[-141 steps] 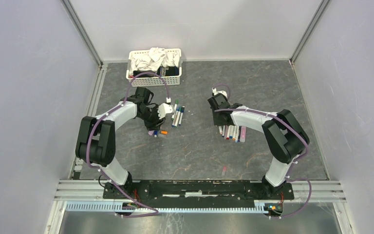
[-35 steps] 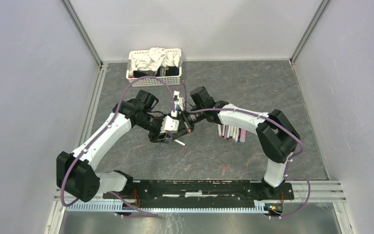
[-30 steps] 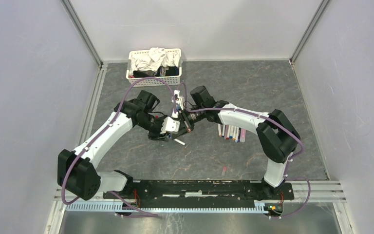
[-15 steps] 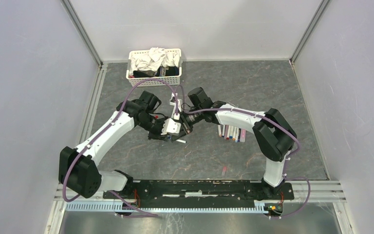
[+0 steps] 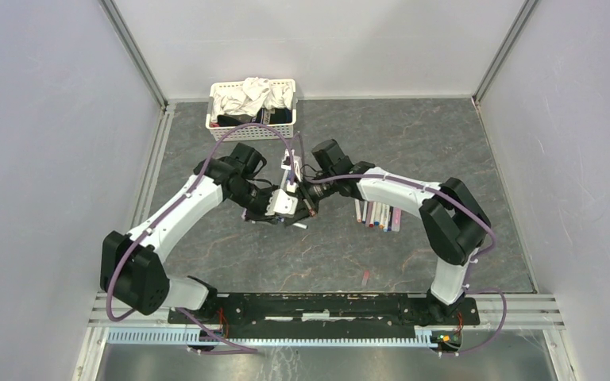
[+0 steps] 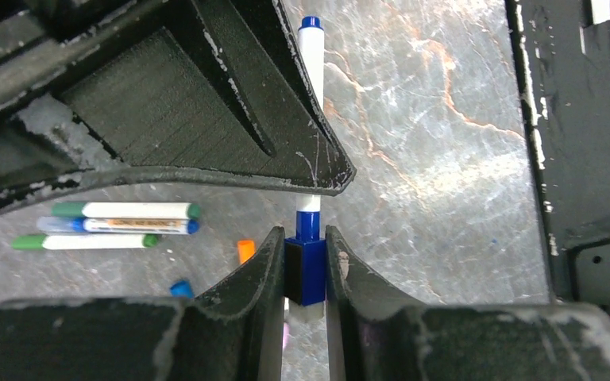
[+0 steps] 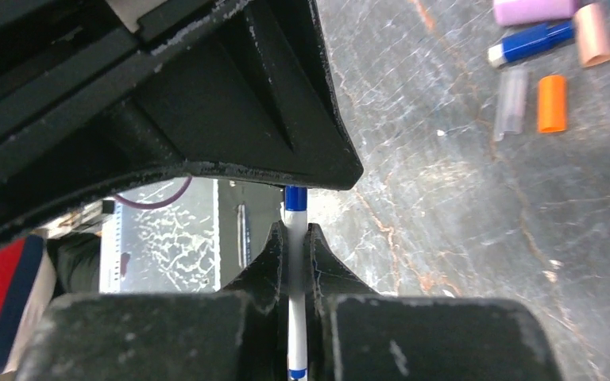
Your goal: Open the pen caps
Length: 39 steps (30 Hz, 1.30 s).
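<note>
Both arms have swung in from their separate spots and now meet just in front of the white basket (image 5: 252, 119), a little nearer to it than half a second ago. At that meeting place the left gripper (image 6: 305, 242) pinches the dark blue pen cap (image 6: 305, 278), while the right gripper (image 7: 295, 232) is pressed tight on the white barrel of the same pen (image 7: 295, 274), cap and barrel in one line. To the right of the basket and nearer the arm bases, the row of other pens (image 5: 377, 214) lies where it lay before

pen (image 6: 311, 48) mid-barrel hidden, one end cut off in right wrist view
</note>
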Tool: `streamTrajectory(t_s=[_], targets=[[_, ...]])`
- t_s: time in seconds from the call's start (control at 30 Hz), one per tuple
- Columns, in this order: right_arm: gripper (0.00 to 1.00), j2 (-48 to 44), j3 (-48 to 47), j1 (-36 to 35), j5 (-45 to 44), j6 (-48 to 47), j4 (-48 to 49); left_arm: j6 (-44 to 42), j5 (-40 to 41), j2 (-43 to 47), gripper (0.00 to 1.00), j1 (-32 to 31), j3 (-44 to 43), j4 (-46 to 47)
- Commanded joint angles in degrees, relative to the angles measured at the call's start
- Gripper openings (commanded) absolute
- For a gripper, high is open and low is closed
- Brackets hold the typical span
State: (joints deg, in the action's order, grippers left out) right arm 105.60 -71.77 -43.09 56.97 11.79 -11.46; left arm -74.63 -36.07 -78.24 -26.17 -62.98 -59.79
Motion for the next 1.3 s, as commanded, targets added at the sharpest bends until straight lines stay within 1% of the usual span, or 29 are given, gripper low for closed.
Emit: streamTrajectory(t_s=[0.0, 0.2, 0.4, 0.5, 0.57, 0.67, 0.73, 0.87, 0.93, 0.97, 1.0, 1.03, 1.07, 1.2, 1.27], targets=[[0.00, -4.2, 3.6, 3.0, -1.7, -5.1, -9.9, -6.0, 9.2, -0.3, 0.02, 5.1, -3.7, -2.2], [0.00, -5.5, 5.4, 4.7, -6.4, -7.9, -14.1, -7.8, 14.6, -1.5, 0.02, 8.4, -2.3, 1.8], [0.00, -7.6, 7.0, 6.1, -10.1, -8.2, -15.5, -7.3, 15.3, -2.6, 0.02, 9.3, 0.8, 6.2], [0.00, -9.4, 7.7, 8.0, -17.2, -5.4, -14.1, -4.6, 12.2, -2.9, 0.02, 9.3, 2.8, 9.8], [0.00, -10.3, 7.6, 9.9, -26.6, -2.1, -14.0, -1.6, 10.6, -3.6, 0.02, 9.2, 4.0, 13.1], [0.00, -12.7, 10.2, 13.0, -42.6, 3.0, -12.3, 3.0, 9.9, -5.4, 0.09, 9.2, 6.6, 19.1], [0.00, -14.5, 12.8, 14.7, -50.0, 5.8, -10.2, 5.5, 10.3, -6.8, 0.14, 9.2, 8.4, 22.6], [0.00, -17.1, 16.5, 15.0, -64.2, 9.1, -7.2, 9.5, 11.3, -9.4, 0.26, 9.2, 10.3, 27.5], [0.00, -17.1, 17.6, 15.0, -67.6, 10.2, -5.9, 11.0, 12.0, -10.3, 0.35, 9.2, 10.5, 28.3], [0.00, -16.9, 18.2, 15.0, -68.3, 10.7, -5.2, 11.4, 12.1, -10.5, 0.37, 9.2, 10.5, 28.4], [0.00, -16.5, 18.3, 14.9, -68.6, 11.4, -4.7, 11.6, 12.2, -10.7, 0.41, 9.2, 10.4, 28.5], [0.00, -15.8, 18.3, 14.9, -69.2, 12.0, -4.7, 12.0, 12.3, -10.7, 0.44, 9.2, 10.4, 28.6], [0.00, -15.1, 18.2, 15.0, -69.8, 12.6, -4.7, 12.3, 12.3, -10.6, 0.52, 9.2, 10.3, 28.5], [0.01, -13.8, 18.7, 14.5, -74.1, 16.3, -4.4, 13.7, 12.2, -9.6, 0.56, 9.2, 8.6, 26.6], [0.06, -13.7, 18.9, 13.5, -77.1, 17.8, -4.0, 14.7, 11.8, -8.4, 0.59, 9.3, 7.9, 25.8]])
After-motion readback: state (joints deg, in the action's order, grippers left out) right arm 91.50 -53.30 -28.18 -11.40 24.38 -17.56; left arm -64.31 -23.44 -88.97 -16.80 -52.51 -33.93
